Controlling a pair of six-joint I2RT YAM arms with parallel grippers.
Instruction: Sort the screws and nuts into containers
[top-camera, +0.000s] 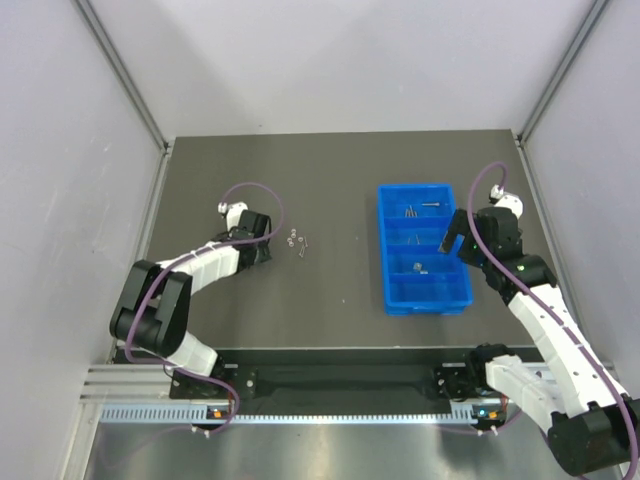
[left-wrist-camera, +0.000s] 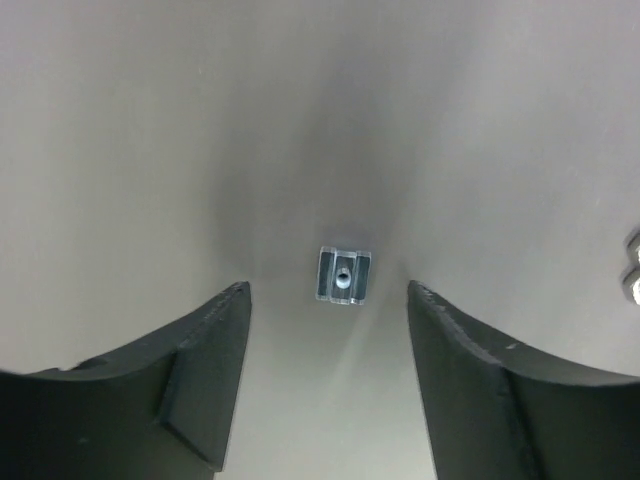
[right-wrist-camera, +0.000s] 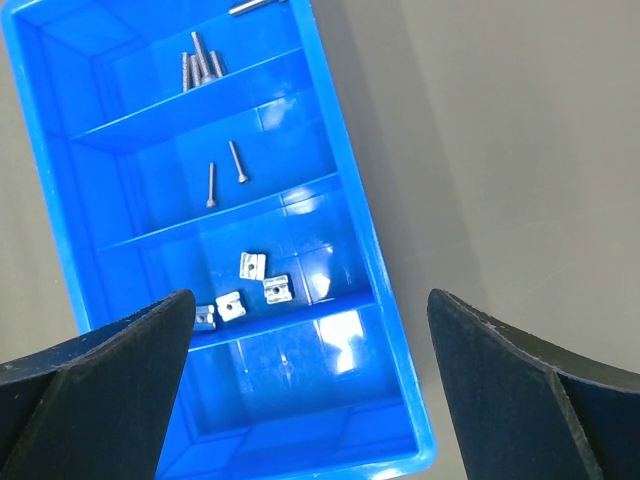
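Observation:
A small squarish silvery nut (left-wrist-camera: 343, 275) lies flat on the grey table, just ahead of my left gripper (left-wrist-camera: 327, 300). Its black fingers (left-wrist-camera: 215, 370) stand open on either side and touch nothing. Seen from above, the left gripper (top-camera: 262, 242) is left of several loose bits of hardware (top-camera: 297, 241). The blue tray of containers (right-wrist-camera: 391, 356) holds screws (right-wrist-camera: 200, 65) in its far compartment, two more screws (right-wrist-camera: 225, 170) in the middle one, and several nuts (right-wrist-camera: 250, 285) in the one after. My right gripper (right-wrist-camera: 310, 300) hovers wide open over it.
More silvery bits (left-wrist-camera: 633, 270) show at the right edge of the left wrist view. The tray (top-camera: 382, 250) sits right of centre, with the right gripper (top-camera: 458, 243) over its right rim. Grey walls enclose the table on three sides.

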